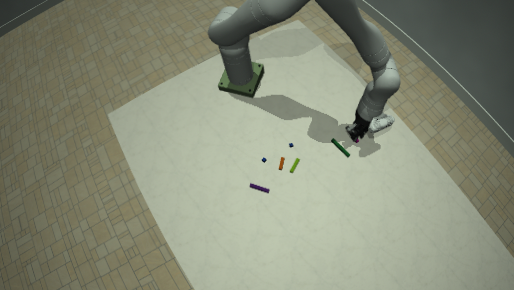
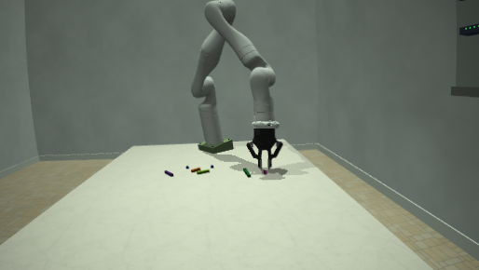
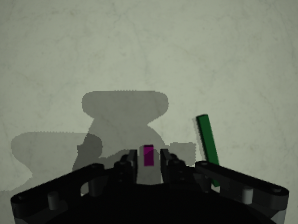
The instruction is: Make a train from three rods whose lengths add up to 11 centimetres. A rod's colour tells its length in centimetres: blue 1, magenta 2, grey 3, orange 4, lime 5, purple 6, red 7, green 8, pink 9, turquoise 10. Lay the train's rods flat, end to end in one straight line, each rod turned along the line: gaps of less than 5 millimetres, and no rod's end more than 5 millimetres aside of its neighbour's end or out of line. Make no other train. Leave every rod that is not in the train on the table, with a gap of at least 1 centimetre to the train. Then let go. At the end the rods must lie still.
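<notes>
My gripper [image 1: 356,136] hangs low over the mat at the right, fingers pointing down. It also shows in the exterior view [image 2: 266,166] and in the wrist view [image 3: 149,163]. A short magenta rod [image 3: 148,155] lies on the mat between the fingertips, with a small gap on each side. The fingers stand narrow but open and do not touch it. The rod shows just under the tips [image 1: 357,141] [image 2: 265,171]. A green rod [image 1: 340,148] [image 3: 206,139] lies flat just left of the gripper. Two blue cubes [image 1: 291,145] [image 1: 264,160], an orange rod [image 1: 281,163], a lime rod [image 1: 295,165] and a purple rod [image 1: 259,188] lie further left.
The arm's base [image 1: 241,82] stands at the far end of the mat. The mat's right edge and the tiled floor are close behind the gripper. A wall runs along the right side.
</notes>
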You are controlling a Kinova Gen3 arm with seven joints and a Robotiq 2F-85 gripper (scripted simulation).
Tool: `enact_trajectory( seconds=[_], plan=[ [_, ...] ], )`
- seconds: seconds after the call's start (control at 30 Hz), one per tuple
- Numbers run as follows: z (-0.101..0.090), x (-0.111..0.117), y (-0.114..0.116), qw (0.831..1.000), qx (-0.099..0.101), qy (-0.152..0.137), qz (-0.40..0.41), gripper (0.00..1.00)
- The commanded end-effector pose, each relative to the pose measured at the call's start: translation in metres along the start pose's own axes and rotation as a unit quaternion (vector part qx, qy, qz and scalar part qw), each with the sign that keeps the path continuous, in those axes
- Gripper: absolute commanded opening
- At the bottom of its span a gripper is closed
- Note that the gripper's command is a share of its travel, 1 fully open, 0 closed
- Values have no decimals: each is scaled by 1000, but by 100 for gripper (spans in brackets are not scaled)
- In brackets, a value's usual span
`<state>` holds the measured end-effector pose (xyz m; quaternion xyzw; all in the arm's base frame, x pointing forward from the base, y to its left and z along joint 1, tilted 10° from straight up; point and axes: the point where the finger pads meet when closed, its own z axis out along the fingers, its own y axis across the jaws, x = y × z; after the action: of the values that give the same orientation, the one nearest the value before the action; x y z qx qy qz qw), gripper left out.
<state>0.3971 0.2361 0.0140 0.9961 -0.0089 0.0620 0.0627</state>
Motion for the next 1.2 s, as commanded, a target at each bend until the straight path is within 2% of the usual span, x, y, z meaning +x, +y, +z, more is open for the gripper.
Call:
enact_trajectory(
  seconds=[0.0, 1.17],
  plan=[
    [-1, 0, 0, 1000, 1, 1, 0, 24],
    [16, 0, 0, 1000, 1, 1, 0, 24]
  ],
)
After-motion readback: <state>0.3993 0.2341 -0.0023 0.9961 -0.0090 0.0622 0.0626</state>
